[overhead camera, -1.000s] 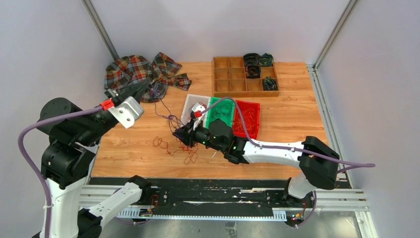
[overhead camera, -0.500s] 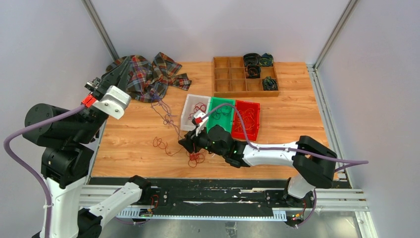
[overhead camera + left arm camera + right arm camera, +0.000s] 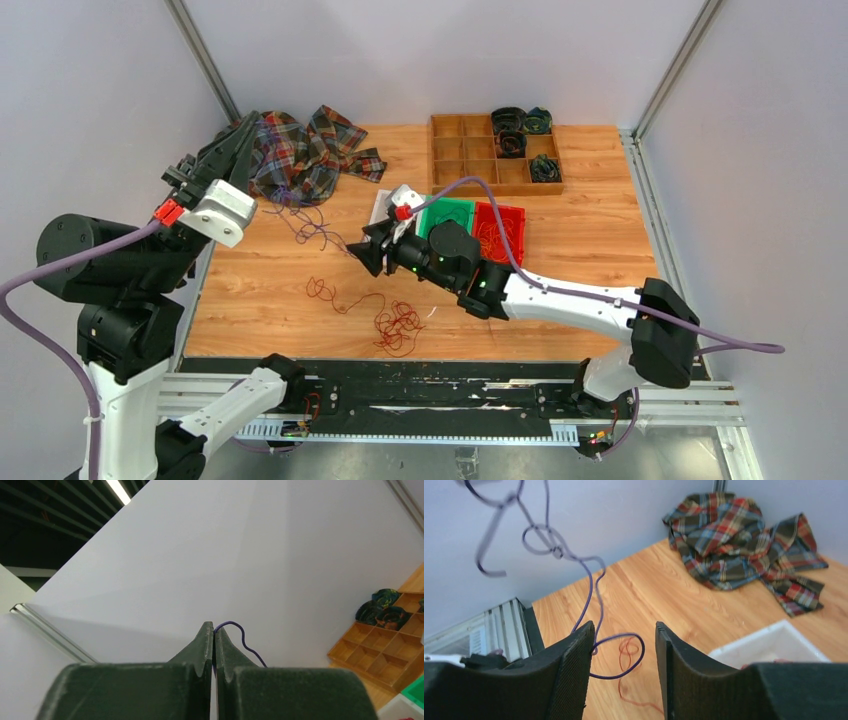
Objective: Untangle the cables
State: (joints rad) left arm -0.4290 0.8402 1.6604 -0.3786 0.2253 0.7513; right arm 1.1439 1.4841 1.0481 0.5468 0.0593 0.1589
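The purple cable (image 3: 308, 228) is clenched in the left hand (image 3: 245, 126), upper left; the right hand (image 3: 362, 255) is released; the red tangle (image 3: 398, 325), lower centre, is left unsorted.

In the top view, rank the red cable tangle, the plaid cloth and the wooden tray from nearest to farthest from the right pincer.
From the right pincer:
1. red cable tangle, toward the near table edge.
2. plaid cloth, far left corner.
3. wooden tray, far side, to the right.
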